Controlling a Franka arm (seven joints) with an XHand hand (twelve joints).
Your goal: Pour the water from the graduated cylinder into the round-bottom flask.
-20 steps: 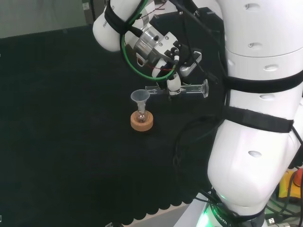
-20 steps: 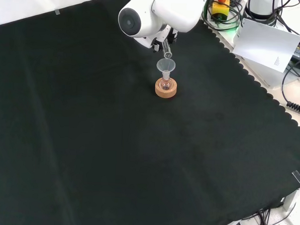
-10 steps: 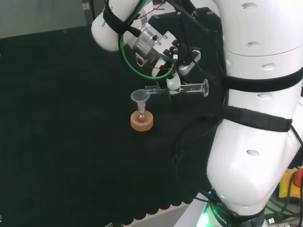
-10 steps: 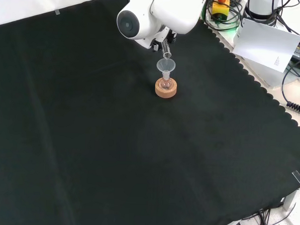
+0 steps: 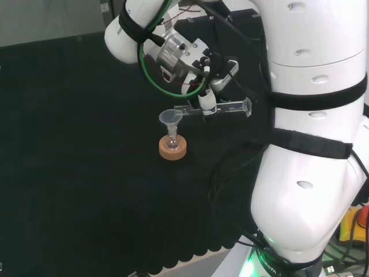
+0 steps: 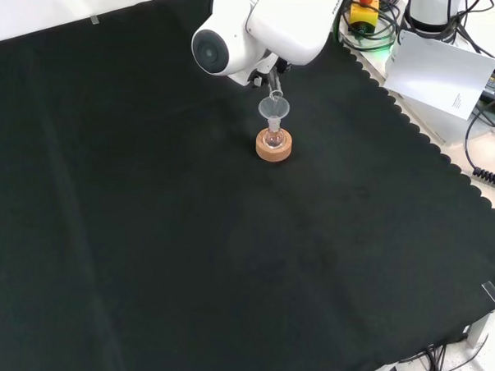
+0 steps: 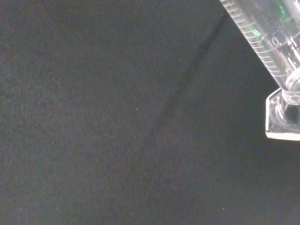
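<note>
A small round-bottom flask (image 5: 171, 141) sits in a cork ring stand (image 5: 173, 149) with a clear funnel (image 5: 170, 118) in its neck. The hand (image 5: 207, 101) is curled round a clear graduated cylinder (image 5: 222, 108) that lies about level, its mouth at the funnel's rim and its foot (image 5: 248, 107) pointing right in the head view. In the front view the flask (image 6: 272, 138), cork ring (image 6: 273, 150) and funnel (image 6: 274, 109) stand just below the arm's white link (image 6: 263, 26), and the cylinder's mouth (image 6: 275, 95) reaches the funnel. The wrist view has the cylinder's scale (image 7: 262, 33) and foot (image 7: 283, 119) close up.
The black cloth (image 6: 187, 249) spreads wide on the near and left sides in the front view. Its scalloped edge (image 6: 414, 127) runs along the right there, with cables and a white sheet (image 6: 445, 71) beyond it. The arm's big white links (image 5: 311, 144) stand at the head view's right.
The arm's upper link and the hand have shifted a little left and up in the head view. The cylinder stays level with its mouth at the funnel.
</note>
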